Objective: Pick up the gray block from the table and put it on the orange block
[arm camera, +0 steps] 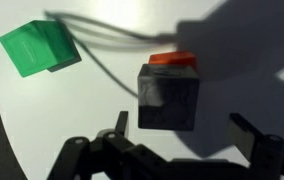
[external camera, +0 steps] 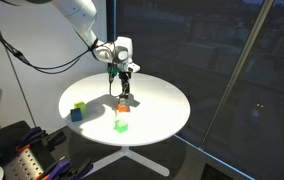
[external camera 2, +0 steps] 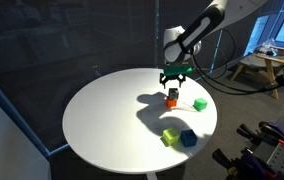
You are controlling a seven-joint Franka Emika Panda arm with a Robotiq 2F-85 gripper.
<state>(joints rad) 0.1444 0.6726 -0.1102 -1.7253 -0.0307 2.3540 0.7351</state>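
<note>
The gray block (arm camera: pixel 169 97) sits on top of the orange block (arm camera: pixel 172 59), of which only a strip shows in the wrist view. The stack stands on the round white table (external camera: pixel 157 100) and shows in both exterior views (external camera: pixel 123 102) (external camera 2: pixel 172 97). My gripper (arm camera: pixel 182 134) is open, with one finger on each side of the gray block and clear gaps between them. In both exterior views the gripper (external camera: pixel 123 86) (external camera 2: pixel 172 82) hangs just above the stack.
A bright green block (arm camera: pixel 37 48) lies near the stack on the table (external camera: pixel 122 125) (external camera 2: pixel 199 103). A blue block (external camera 2: pixel 188 138) and a yellow-green block (external camera 2: pixel 170 136) sit together near the table's edge (external camera: pixel 77 112). Dark glass walls partly surround the table.
</note>
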